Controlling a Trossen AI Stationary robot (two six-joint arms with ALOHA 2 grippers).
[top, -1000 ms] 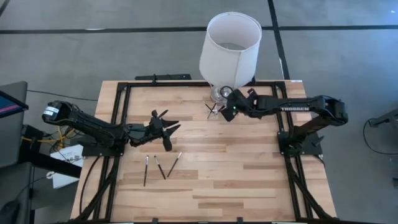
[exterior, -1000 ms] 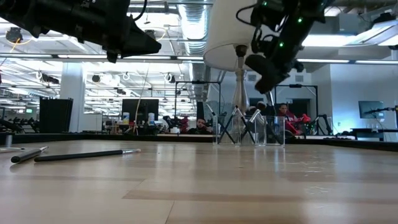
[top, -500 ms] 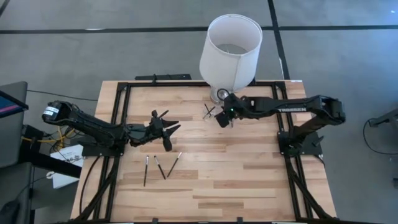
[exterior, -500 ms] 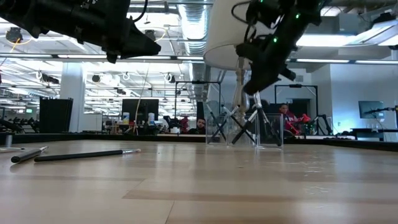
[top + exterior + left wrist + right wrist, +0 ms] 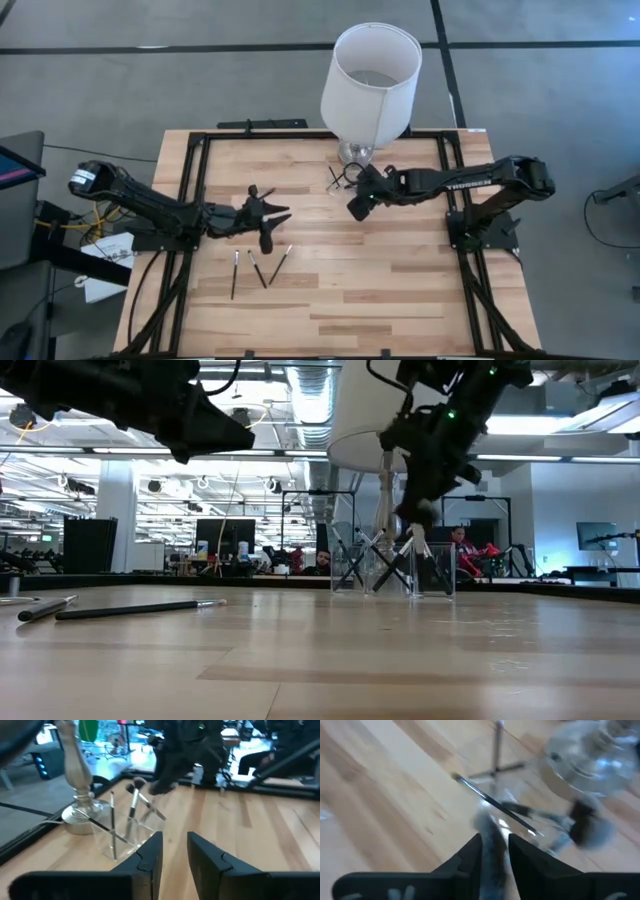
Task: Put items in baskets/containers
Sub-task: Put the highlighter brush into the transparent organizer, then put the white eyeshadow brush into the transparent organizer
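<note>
High view, table: a wooden table [image 5: 340, 290] with a black frame.
High view, lamp: a big white lamp [image 5: 370, 75] stands at the far edge.
High view, right gripper: the right gripper [image 5: 357, 207] hangs just beside the clear tray [image 5: 340, 180], near the lamp's foot. I cannot tell here what its fingers do.
High view, left gripper: the left gripper [image 5: 272, 222] is partly open over the left part of the table, holding nothing.
High view, brushes: three brushes [image 5: 257, 267] lie flat near the left gripper. More brushes stick up from the tray.
Low view: the tray [image 5: 392, 572] stands far back with brushes leaning in it. Two brushes [image 5: 130, 607] lie at the left.
Left wrist view: brushes lean crossed in the tray [image 5: 125, 837].
Right wrist view: the fingers [image 5: 470, 857] have let go of a brush [image 5: 492, 847].
</note>
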